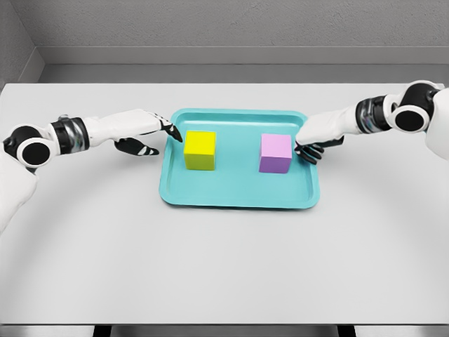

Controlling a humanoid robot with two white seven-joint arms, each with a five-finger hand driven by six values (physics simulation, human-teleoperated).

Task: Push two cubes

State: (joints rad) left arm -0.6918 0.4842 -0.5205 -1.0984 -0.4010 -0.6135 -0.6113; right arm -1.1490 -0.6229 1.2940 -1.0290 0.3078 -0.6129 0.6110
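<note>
- left hand: fingers spread, fingertips just left of yellow cube, over teal tray rim
- right hand: fingers spread, just right of purple cube

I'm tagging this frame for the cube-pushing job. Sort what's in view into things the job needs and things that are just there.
Part of the job:
- yellow cube, on the tray's left half
- purple cube, on its right half
- left hand, fingers open, beside the yellow cube
- right hand, fingers open, beside the purple cube

Just there:
- teal tray, under both cubes
- white table
</note>
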